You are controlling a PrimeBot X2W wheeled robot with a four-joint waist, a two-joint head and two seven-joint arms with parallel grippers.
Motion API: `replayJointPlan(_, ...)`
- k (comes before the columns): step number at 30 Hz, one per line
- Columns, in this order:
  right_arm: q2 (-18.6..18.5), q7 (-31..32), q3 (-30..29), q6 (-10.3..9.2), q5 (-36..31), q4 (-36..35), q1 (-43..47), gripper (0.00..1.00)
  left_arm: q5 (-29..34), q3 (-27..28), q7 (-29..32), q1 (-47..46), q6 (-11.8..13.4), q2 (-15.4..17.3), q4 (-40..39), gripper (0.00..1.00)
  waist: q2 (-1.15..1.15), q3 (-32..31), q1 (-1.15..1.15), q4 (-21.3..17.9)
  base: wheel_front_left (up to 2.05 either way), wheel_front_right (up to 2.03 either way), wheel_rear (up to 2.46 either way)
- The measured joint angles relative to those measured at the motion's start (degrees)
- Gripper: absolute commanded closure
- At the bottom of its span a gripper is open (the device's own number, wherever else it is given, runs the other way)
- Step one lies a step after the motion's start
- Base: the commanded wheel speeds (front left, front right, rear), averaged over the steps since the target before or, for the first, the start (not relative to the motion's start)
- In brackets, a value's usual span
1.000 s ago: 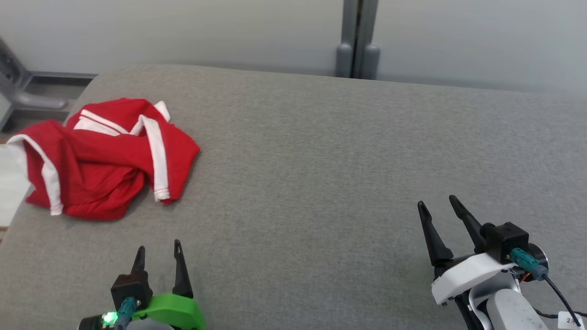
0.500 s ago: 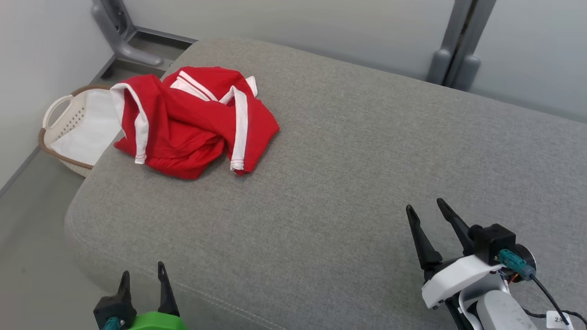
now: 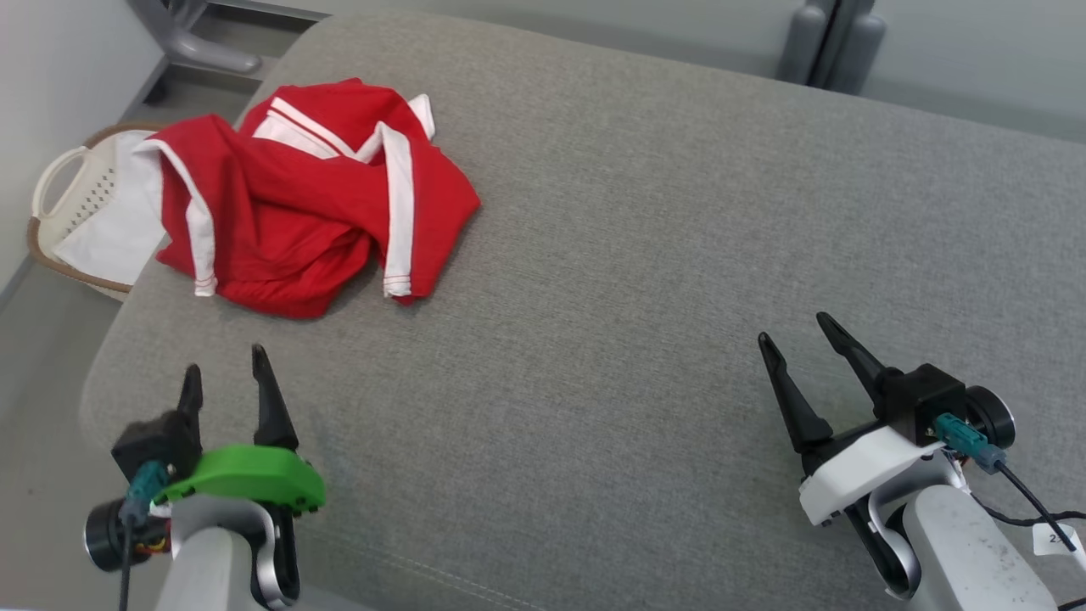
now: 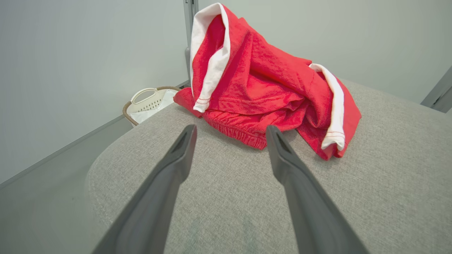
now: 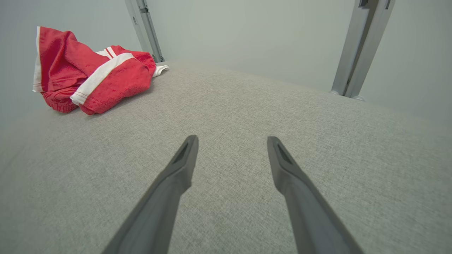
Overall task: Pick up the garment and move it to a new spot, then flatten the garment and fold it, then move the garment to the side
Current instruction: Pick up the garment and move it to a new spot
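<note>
Near the far left corner of the grey cushion (image 3: 645, 255) lies the red garment (image 3: 305, 204), a crumpled heap. Its wider span runs from the left edge inward. It sits straight ahead of my left gripper (image 3: 225, 361), elastic hem facing the fingertips. My right gripper (image 3: 793, 327) is well apart, toward the near right. Both stand with jaws spread wide, holding and touching nothing.

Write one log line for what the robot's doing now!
stage: before pickup | garment: crumpled, untouched | left pincer: open, nearest garment | right pincer: open, far
</note>
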Motion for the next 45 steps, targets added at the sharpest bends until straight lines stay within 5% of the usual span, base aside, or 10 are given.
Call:
replayJointPlan(9, -2.25, 0.00, 0.66, 0.00, 0.16, -1.33, -1.95, 0.00, 5.77, 6.83, -0.01, -12.66, -0.23, 1.03, 4.90, 0.00, 0.00, 6.13, 0.00, -4.23, 0.00, 0.00, 0.00)
replayJointPlan(23, -3.42, -0.02, 2.25, 0.00, 0.38, -2.71, -5.35, 0.00, 8.87, 14.21, -0.01, -25.70, 4.81, 6.89, 18.02, 0.00, 0.00, 13.67, 0.00, -9.43, 0.00, 0.00, 0.00)
replayJointPlan(27, -3.66, -0.16, 2.54, 0.01, 0.45, -3.19, -5.93, 0.00, 8.87, 14.55, -0.01, -28.24, 4.59, 8.51, 23.29, 0.00, 0.00, 15.12, 0.00, -10.63, 0.00, 0.00, 0.00)
replayJointPlan(28, -3.66, -0.18, 2.50, 0.01, 0.45, -3.20, -6.12, 0.00, 8.86, 14.74, -0.02, -28.54, 4.53, 8.93, 24.77, 0.06, 0.00, 15.35, 0.00, -10.95, 0.00, 0.00, 0.00)
replayJointPlan(29, -3.64, -0.18, 2.44, 0.01, 0.45, -3.22, -6.25, 0.00, 8.78, 14.77, -0.01, -28.74, 4.08, 9.23, 25.96, 0.62, 0.00, 15.51, 0.00, -11.21, 0.00, 0.00, 0.00)
replayJointPlan(30, -3.61, -0.18, 2.30, 0.01, 0.45, -3.28, -6.30, 0.00, 8.57, 14.82, 0.00, -28.93, 3.69, 9.40, 26.82, 1.00, 0.00, 15.69, 0.00, -11.52, 0.00, 0.00, 0.00)
replayJointPlan(34, -3.09, -0.18, 1.63, 0.01, 0.48, -3.32, -6.31, 0.00, 8.71, 14.57, 0.00, -29.71, 1.94, 9.84, 24.93, 1.00, 0.00, 15.85, 0.00, -12.34, 0.00, 0.00, 0.00)
replayJointPlan(45, 0.09, -0.14, 0.47, 0.01, 0.52, -1.67, -4.52, 0.00, 13.27, 9.48, -0.01, -30.86, -4.48, 6.45, 4.45, 1.00, 0.00, 10.96, 0.00, -13.13, 0.00, 0.00, 0.00)
